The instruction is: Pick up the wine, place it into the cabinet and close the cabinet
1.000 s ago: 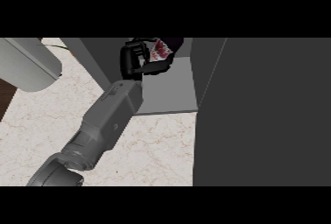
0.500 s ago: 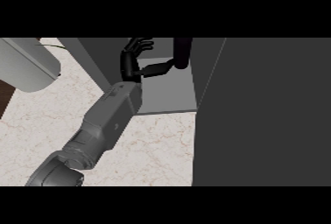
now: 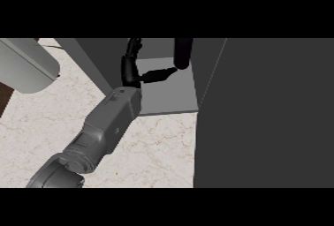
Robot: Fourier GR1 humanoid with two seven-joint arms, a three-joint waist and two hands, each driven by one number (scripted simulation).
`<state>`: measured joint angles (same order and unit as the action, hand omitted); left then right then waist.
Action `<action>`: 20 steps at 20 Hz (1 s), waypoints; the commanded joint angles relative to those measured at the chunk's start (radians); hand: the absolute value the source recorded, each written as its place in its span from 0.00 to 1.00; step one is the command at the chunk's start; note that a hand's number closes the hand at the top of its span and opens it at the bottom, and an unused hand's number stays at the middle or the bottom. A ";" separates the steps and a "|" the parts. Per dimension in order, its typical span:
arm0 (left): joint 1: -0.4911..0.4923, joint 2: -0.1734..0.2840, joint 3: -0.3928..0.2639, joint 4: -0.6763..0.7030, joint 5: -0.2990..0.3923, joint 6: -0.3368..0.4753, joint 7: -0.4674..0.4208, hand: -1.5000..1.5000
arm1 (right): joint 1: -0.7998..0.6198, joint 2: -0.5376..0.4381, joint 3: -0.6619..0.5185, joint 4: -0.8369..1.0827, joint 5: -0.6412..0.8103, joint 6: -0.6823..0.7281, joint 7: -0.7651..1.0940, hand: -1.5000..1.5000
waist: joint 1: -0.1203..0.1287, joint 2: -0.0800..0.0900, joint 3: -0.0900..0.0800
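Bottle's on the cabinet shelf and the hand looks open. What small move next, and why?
Probably draw the left hand straight back out of the cabinet. Its fingers are spread and hold nothing, while the dark wine stands upright on the shelf just past the thumb. The forearm lies across the opening, so the door cannot swing shut yet.

The table (image 3: 150, 154) has a pale marble top, cream veined with faint reddish-brown lines, and it fills the lower left of the head view. A rounded white object (image 3: 26, 64) (what it is cannot be told) sits at the upper left, with a strip of dark brown surface (image 3: 4, 98) showing at the left edge just below it. A broad dark grey panel (image 3: 274, 114) covers the whole right side from top to bottom, flat and evenly shaded.
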<state>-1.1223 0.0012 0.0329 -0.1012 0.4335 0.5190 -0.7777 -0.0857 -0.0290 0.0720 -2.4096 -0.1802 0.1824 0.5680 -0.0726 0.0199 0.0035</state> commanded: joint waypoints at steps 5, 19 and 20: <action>0.043 0.040 0.042 -0.003 0.021 -0.028 -0.041 0.00 | 0.014 -0.016 -0.012 -0.069 -0.036 0.009 0.027 0.00 | -0.002 0.007 -0.005; 0.078 -0.001 0.022 -0.002 -0.020 -0.121 -0.115 0.00 | 0.028 -0.003 -0.011 -0.028 -0.038 0.020 -0.020 0.00 | 0.010 0.002 -0.004; 0.057 0.032 0.031 0.005 -0.013 -0.142 -0.069 0.00 | 0.051 -0.005 0.019 -0.082 -0.045 0.020 0.015 0.00 | 0.004 0.002 -0.005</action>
<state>-1.1011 -0.0007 0.0543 -0.1160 0.4191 0.4305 -0.8532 -0.0788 -0.0385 0.0674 -2.4065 -0.1952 0.2006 0.5570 -0.0766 0.0208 0.0028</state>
